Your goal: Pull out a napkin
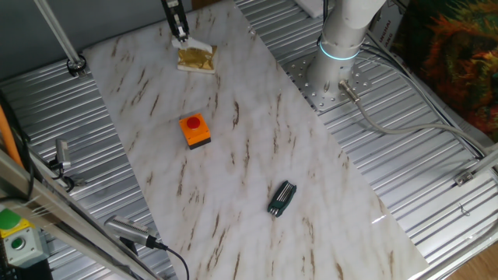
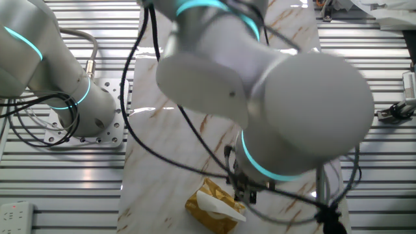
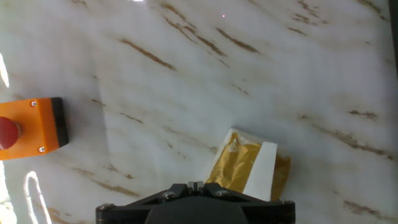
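The napkin shows as a white strip of paper lying across the top of the tan-gold pack. It also shows in the other fixed view on the pack. My gripper hangs just above the pack's near edge, with the jaws together and nothing visible between them. In one fixed view the gripper is at the far end of the marble board, right over the pack. In the other fixed view the fingers hang beside the white sheet; I cannot tell whether they touch it.
An orange box with a red button stands mid-board and shows at the left of the hand view. A dark tool lies nearer the front. The arm's base stands right of the marble board.
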{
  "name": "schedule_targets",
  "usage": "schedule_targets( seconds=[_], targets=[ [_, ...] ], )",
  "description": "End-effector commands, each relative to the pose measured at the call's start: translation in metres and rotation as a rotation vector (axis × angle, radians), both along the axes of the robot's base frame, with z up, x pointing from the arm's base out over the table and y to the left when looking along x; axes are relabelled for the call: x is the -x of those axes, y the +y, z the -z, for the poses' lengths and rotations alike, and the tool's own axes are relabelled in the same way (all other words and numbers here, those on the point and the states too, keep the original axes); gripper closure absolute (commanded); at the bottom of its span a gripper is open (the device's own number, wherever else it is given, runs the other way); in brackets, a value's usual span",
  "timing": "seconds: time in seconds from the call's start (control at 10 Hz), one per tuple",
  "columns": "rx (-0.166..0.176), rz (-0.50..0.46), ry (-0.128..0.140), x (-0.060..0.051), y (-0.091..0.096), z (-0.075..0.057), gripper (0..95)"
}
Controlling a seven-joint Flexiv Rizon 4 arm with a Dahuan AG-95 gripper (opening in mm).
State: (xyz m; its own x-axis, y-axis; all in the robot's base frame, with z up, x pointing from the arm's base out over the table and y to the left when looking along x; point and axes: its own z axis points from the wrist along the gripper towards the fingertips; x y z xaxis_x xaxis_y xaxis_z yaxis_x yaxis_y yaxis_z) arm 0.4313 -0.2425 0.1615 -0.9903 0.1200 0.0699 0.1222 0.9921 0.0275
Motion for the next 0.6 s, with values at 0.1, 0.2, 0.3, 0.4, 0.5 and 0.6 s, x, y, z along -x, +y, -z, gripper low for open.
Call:
schedule_targets(
  seconds=[0.1, 0.2, 0.3, 0.4, 0.5, 0.6],
  targets=[
    [-0.003, 0.002, 0.0, -0.001, -0.002, -0.001, 95.0],
    [-0.002, 0.002, 0.0, 0.0, -0.002, 0.0, 95.0],
    [-0.006, 0.002, -0.001, 0.001, -0.003, 0.0, 95.0],
    [-0.005, -0.004, -0.004, 0.003, -0.004, 0.002, 95.0],
    [-0.007, -0.006, -0.011, 0.008, -0.007, 0.006, 95.0],
    [-0.008, -0.012, -0.018, 0.015, -0.011, 0.012, 95.0]
  ],
)
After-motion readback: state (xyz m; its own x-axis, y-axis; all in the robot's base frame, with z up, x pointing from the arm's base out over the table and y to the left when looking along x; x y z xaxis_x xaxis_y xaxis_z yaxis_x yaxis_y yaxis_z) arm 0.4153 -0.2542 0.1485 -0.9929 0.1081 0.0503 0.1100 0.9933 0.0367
